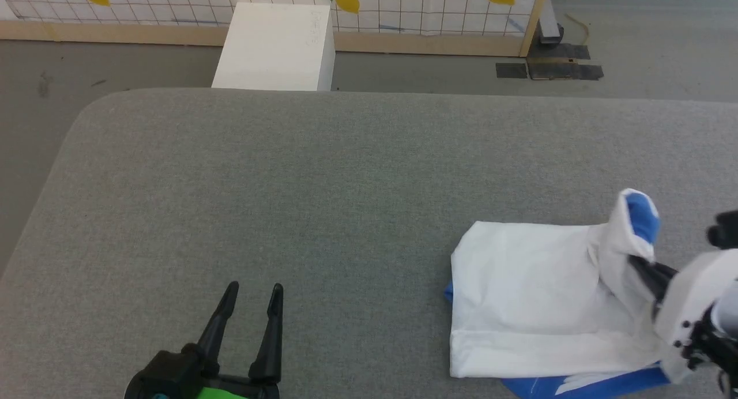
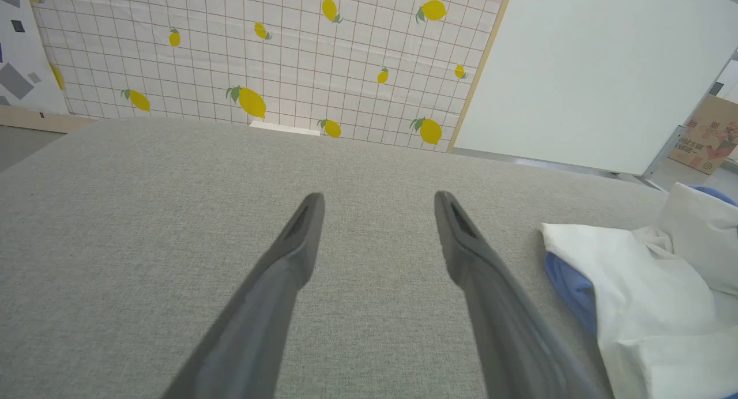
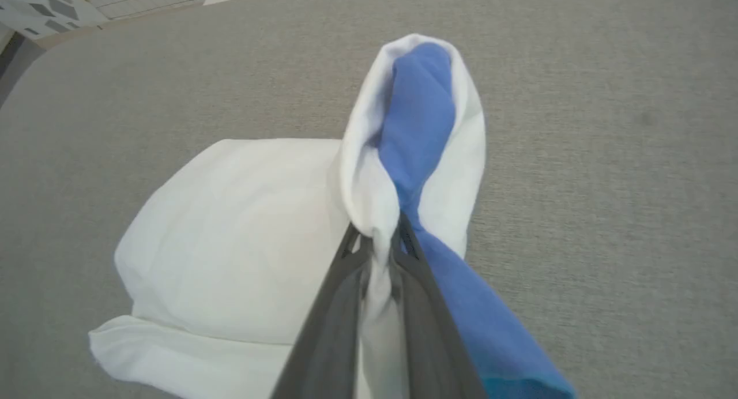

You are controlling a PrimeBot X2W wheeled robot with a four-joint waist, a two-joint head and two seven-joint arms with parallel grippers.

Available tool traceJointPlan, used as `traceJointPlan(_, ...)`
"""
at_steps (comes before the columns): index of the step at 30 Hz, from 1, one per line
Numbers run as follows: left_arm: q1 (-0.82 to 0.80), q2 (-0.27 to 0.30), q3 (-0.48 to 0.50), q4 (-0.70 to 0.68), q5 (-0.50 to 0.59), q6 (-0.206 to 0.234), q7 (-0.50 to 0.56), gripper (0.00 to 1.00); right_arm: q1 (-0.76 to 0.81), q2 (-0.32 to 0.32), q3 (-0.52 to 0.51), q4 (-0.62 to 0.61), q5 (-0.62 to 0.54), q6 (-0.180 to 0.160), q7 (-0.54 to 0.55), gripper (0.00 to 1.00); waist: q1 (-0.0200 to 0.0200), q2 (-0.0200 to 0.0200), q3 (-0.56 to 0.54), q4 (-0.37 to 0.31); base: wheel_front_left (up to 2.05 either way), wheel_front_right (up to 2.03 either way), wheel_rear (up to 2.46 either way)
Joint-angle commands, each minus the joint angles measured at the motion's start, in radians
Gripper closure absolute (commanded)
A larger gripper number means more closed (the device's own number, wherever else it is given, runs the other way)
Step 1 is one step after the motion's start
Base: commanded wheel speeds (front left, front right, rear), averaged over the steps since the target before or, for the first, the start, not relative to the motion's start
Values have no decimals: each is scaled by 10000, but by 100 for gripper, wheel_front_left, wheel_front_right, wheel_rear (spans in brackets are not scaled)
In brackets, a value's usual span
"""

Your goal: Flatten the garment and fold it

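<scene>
Grey table (image 1: pixel 288 185), garment (image 1: pixel 530 295) in right hand (image 3: pixel 377 233)

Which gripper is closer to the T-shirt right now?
Right. The right gripper is shut on a raised bunch of the T-shirt; the left gripper is open above the grey table, apart from the cloth, off to its left.

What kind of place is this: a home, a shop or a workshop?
Most likely a staged test area in a lab, not a home. A grey fabric-covered table has lemon-print screens in wooden frames behind it, and a cardboard box stands by a plain white panel.
</scene>
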Motion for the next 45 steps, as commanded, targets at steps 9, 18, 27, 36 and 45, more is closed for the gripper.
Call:
traceJointPlan(9, -269, -186, -66, 147, 156, -181, -38, 0, -705, 337, 2293, -1063, 397, -13, 1060, 100, 0, 0, 115, 323, 0, 0, 0)
traceJointPlan(18, -411, -326, -108, 294, 150, -294, -38, 0, -1125, 567, 3839, -474, 186, -13, 1463, 100, 0, 0, 211, 711, 0, 0, 0)
traceJointPlan(27, -545, -421, -198, 504, 166, -399, -38, 0, -1320, 939, 4138, 1372, -793, -13, 1102, 100, 0, 0, 245, 1065, 0, 0, 0)
traceJointPlan(36, -505, -446, -278, 773, 108, -459, -38, 0, -1373, 1588, 3950, 2806, -1287, -13, 933, 23, 0, 0, -149, 1229, 0, 0, 0)
traceJointPlan(45, -76, -391, -249, 866, -6, -463, -38, 0, -1512, 1599, 4062, 1350, 73, -13, 1705, 0, 0, 0, -745, 820, 0, 0, 0)
